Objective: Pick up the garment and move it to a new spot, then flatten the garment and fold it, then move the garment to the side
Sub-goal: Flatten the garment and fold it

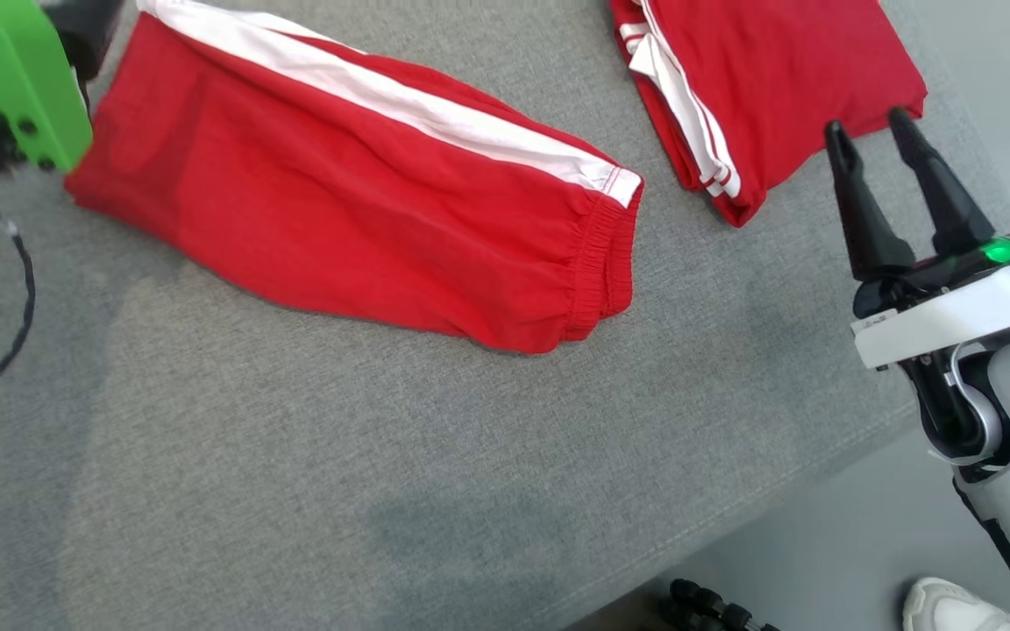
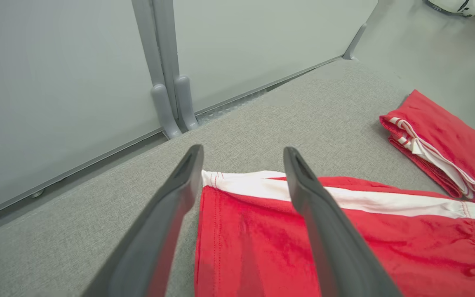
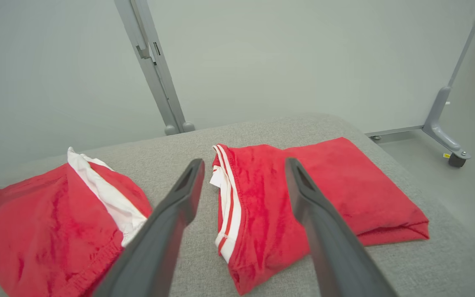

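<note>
Left gripper (image 2: 243, 152) gapes empty over the garment's (image 1: 365, 202) hem end; right gripper (image 1: 868, 124), also released, hangs right of its elastic end, by 1 folded pile (image 1: 777, 70); garment lies flat on the table (image 1: 295, 456).

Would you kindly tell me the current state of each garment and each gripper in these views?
striped red garment: spread flat on the grey table, not held.
folded red garment: folded into a compact stack near the table's edge, not held.
left gripper: open, empty, above the striped garment's hemmed end.
right gripper: open, empty, fingertips beside the folded garment's corner.
</note>
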